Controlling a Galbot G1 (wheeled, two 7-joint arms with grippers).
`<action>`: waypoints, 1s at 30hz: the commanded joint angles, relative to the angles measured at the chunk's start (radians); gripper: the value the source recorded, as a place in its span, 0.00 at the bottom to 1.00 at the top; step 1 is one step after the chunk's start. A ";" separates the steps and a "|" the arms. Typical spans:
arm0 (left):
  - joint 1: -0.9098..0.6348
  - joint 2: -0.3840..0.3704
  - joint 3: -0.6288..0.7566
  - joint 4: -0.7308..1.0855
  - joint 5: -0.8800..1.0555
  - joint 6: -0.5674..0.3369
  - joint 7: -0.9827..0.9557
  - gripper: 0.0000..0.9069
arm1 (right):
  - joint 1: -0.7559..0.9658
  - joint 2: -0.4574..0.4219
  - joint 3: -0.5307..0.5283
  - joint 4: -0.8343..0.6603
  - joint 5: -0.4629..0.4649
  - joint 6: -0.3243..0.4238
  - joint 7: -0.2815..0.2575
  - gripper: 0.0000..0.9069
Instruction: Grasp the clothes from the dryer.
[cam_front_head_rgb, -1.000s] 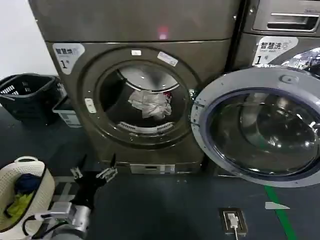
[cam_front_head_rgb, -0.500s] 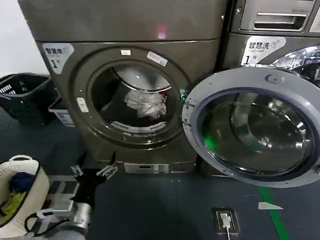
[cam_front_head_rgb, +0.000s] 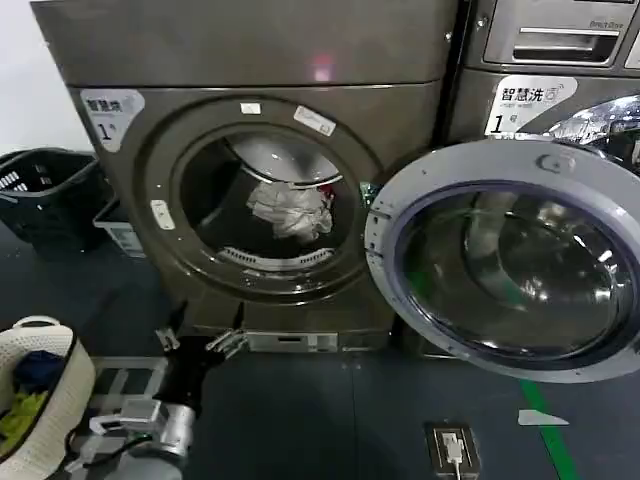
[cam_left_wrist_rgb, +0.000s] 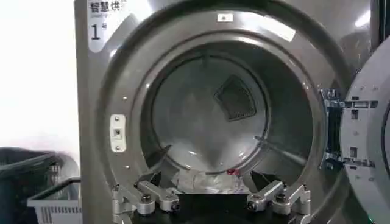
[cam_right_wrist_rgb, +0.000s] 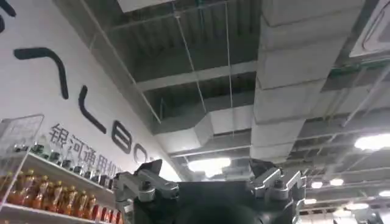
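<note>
The right claw (cam_right_wrist_rgb: 210, 192) points up toward a ceiling (cam_right_wrist_rgb: 201, 36) of exposed beams and thin hanging rods, its two metal fingers (cam_right_wrist_rgb: 143, 189) spread apart with nothing between them. A large boxy air duct (cam_right_wrist_rgb: 292, 79) runs overhead near 1 o'clock. Toward 9 o'clock stands a white wall (cam_right_wrist_rgb: 42, 79) with dark lettering, and below it a white shelf (cam_right_wrist_rgb: 36, 164) unit carrying two rows of bottles (cam_right_wrist_rgb: 67, 198). Ceiling lights (cam_right_wrist_rgb: 207, 164) glow just above the claw.

The clothes (cam_front_head_rgb: 292, 210), a whitish-grey wrinkled bundle with a small red patch, lie inside the open bronze-grey dryer (cam_front_head_rgb: 250, 60) drum.
</note>
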 joint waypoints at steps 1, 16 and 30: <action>0.002 0.000 0.009 0.001 0.005 -0.004 0.002 1.00 | 0.000 0.001 -0.001 0.001 0.001 0.009 0.000 1.00; -0.017 0.001 0.015 0.005 0.001 0.001 0.004 1.00 | -0.009 0.005 0.000 0.007 0.006 0.045 -0.001 1.00; -0.011 -0.001 0.010 0.003 0.001 -0.001 0.003 1.00 | -0.002 0.011 -0.003 0.010 0.005 0.051 -0.018 1.00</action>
